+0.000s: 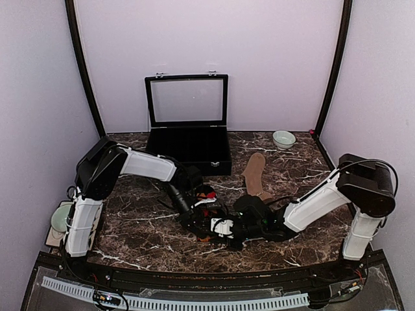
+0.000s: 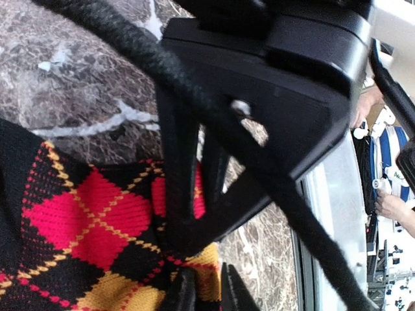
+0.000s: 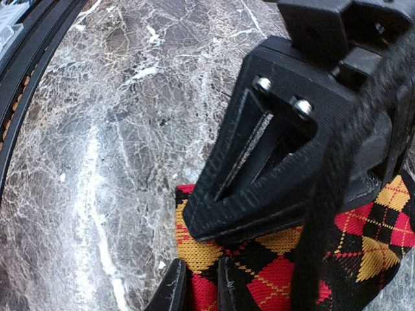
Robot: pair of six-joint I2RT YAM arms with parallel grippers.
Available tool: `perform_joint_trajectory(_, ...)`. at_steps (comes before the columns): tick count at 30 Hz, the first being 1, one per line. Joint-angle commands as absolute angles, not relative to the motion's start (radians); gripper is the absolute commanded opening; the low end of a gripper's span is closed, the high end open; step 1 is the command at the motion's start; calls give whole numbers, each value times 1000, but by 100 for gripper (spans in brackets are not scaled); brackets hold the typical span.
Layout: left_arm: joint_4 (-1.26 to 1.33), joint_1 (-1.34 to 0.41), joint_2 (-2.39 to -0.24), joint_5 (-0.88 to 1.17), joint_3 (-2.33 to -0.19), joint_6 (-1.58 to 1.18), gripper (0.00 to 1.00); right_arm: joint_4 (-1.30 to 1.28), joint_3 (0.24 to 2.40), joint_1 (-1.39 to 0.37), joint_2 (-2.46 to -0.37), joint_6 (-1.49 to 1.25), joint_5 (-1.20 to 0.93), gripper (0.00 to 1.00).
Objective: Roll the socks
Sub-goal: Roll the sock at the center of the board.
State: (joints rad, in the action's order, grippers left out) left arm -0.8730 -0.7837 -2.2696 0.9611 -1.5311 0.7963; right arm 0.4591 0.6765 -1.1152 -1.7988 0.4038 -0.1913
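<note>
**Now working the argyle sock, with both arms in close**

Both arms are reaching inward and meeting low over the marble table (image 3: 97, 129), near its front edge. The argyle sock (image 2: 91, 220) is lying there, bunched between them, and its red and yellow diamonds are filling the lower part of both wrist views. The right gripper (image 3: 200, 288) is pinching a red fold at the sock's edge, with its jaws drawn narrow around the cloth. The left gripper (image 2: 204, 291) is also showing narrow jaws with knit between the tips. Whether they are clamping that cloth or only straddling it cannot be told from this view.

The tan sock (image 1: 256, 173) is lying flat and with its near end right beside the right gripper, farther back and to the right, near the open black case (image 1: 188, 152). It looks untouched.

Judging by this, the step in hand is the rolling of the argyle sock, at an early or middle stage, because much of the fabric is lying spread out rather than wound. The next move is probably calling for one gripper to pin the sock down. The other would then turn its held edge over onto the flat part, keeping the tension even so the soft knit is not slipping loose or unrolling.
</note>
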Motion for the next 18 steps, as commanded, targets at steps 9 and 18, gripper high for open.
perform_joint_trajectory(9, -897, -724, -2164, 869, -1472, 822, 48, 368, 644, -1038, -1901, 299, -269, 7)
perform_joint_trajectory(18, -767, -668, -1961, 809, -1329, 760, 69, 198, 710, -979, -1899, 225, -349, 0)
